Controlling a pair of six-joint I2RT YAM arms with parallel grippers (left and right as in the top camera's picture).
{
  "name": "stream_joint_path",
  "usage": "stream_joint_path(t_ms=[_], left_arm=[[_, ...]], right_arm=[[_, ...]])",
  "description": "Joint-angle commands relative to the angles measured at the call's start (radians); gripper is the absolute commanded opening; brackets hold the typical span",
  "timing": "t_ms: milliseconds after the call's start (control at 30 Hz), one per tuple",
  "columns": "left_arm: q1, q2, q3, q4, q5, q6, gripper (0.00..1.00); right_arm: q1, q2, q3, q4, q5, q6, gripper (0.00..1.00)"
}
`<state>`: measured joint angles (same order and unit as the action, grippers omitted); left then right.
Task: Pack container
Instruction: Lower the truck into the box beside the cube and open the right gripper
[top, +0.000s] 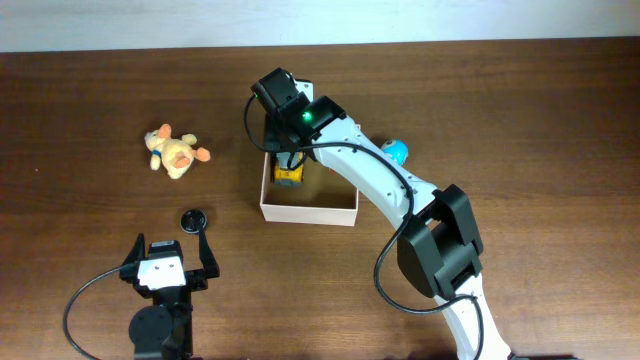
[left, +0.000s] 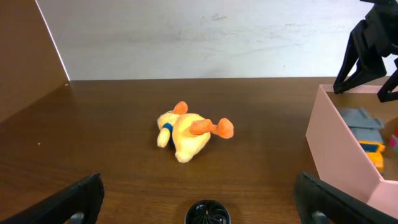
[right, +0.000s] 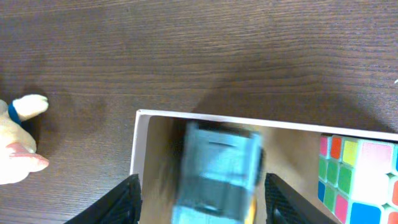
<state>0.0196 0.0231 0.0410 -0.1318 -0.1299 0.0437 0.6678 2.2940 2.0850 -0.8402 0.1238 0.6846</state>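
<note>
The container (top: 300, 213) is a square white-walled box with a tan inside; its wall also shows in the left wrist view (left: 342, 149) and the right wrist view (right: 138, 149). My right gripper (top: 285, 152) hovers over its back left corner, jaws open (right: 202, 202). A grey and yellow toy truck (right: 217, 168) shows blurred between the spread fingers, over the box floor; it also shows in the overhead view (top: 289, 176). A colour cube (right: 357, 177) lies in the box. My left gripper (top: 172, 245) is open and empty (left: 199, 199) near the front edge.
An orange-yellow plush duck (top: 175, 152) lies left of the box, ahead of the left gripper (left: 186, 132). A small black round piece (top: 194, 219) lies just before the left fingers (left: 207, 213). A blue toy (top: 397, 151) sits right of the box.
</note>
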Motion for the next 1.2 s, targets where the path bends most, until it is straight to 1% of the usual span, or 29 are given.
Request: stream_joint_path(t_ms=[0, 233, 367, 433, 533, 733, 867, 900, 967, 1000, 1133, 1167], left_arm=[[0.001, -0.005, -0.005, 0.0, 0.01, -0.006, 0.99], [0.001, -0.005, -0.005, 0.0, 0.01, -0.006, 0.99], [0.001, -0.005, -0.005, 0.0, 0.01, -0.006, 0.99], [0.001, -0.005, -0.005, 0.0, 0.01, -0.006, 0.99], [0.001, -0.005, -0.005, 0.0, 0.01, -0.006, 0.99], [0.001, -0.005, -0.005, 0.0, 0.01, -0.006, 0.99], [0.001, -0.005, -0.005, 0.0, 0.01, -0.006, 0.99], [0.001, -0.005, -0.005, 0.0, 0.01, -0.006, 0.99], [0.001, -0.005, -0.005, 0.0, 0.01, -0.006, 0.99], [0.001, -0.005, -0.005, 0.0, 0.01, -0.006, 0.99], [0.001, -0.005, -0.005, 0.0, 0.01, -0.006, 0.99], [0.001, -0.005, -0.005, 0.0, 0.01, -0.006, 0.99]], right_arm=[[0.005, 0.003, 0.012, 0.001, 0.02, 0.008, 0.59], [0.005, 0.003, 0.013, 0.001, 0.019, 0.002, 0.6], [0.005, 0.0, 0.032, -0.013, -0.006, -0.045, 0.64], [0.005, -0.004, 0.06, -0.051, -0.006, -0.045, 0.64], [0.005, -0.006, 0.102, -0.128, -0.003, -0.045, 0.6], [0.004, -0.006, 0.135, -0.248, -0.003, -0.045, 0.59], [-0.002, -0.006, 0.135, -0.293, 0.004, -0.044, 0.46], [-0.005, -0.006, 0.135, -0.297, 0.011, -0.044, 0.41], [-0.01, -0.006, 0.135, -0.298, 0.027, -0.044, 0.35], [-0.014, -0.006, 0.135, -0.297, 0.036, -0.044, 0.33], [-0.032, -0.002, 0.135, -0.297, 0.051, -0.044, 0.3], [-0.037, 0.002, 0.135, -0.297, 0.054, -0.044, 0.26]])
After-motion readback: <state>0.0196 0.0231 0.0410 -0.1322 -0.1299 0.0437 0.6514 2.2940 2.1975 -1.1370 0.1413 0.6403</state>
